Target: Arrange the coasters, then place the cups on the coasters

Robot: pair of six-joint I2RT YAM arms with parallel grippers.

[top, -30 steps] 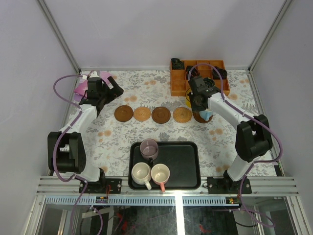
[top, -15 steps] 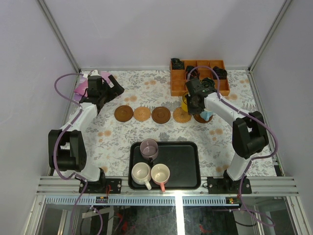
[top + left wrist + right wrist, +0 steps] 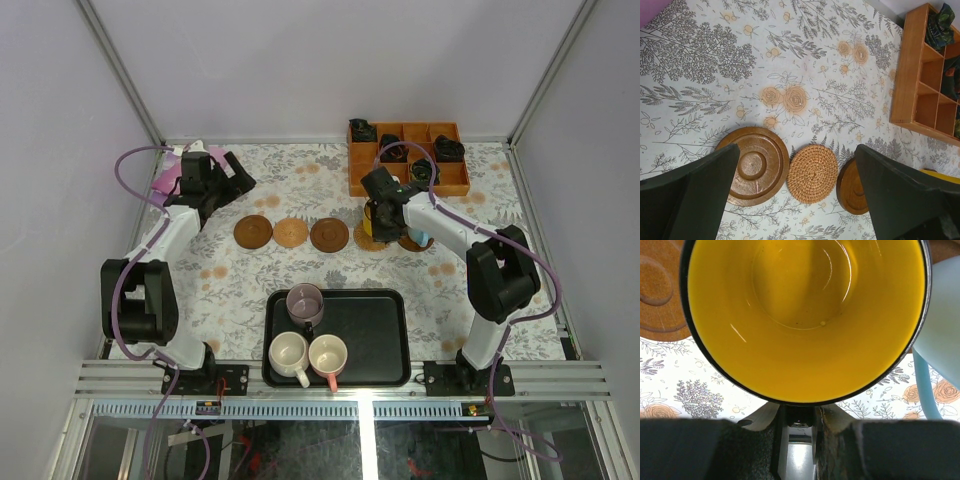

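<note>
We see the right gripper [image 3: 374,212] clamped on the yellow cup [image 3: 805,315] at a woven coaster [image 3: 367,242], mostly hidden; contact unclear. Left gripper [image 3: 796,150] spread wide, empty; its finger cuts off a dark coaster [image 3: 854,187].

Upright on the black tray [image 3: 385,330]: mauve cup [image 3: 305,303], cream cup [image 3: 288,352], pink-handled cup [image 3: 327,355]. Beyond the tray, in a row: dark coaster [image 3: 253,231], woven coaster [image 3: 291,233], second dark coaster [image 3: 329,234]. The yellow cup [image 3: 805,315] is upright over, perhaps on, a fourth coaster [image 3: 372,246].
</note>
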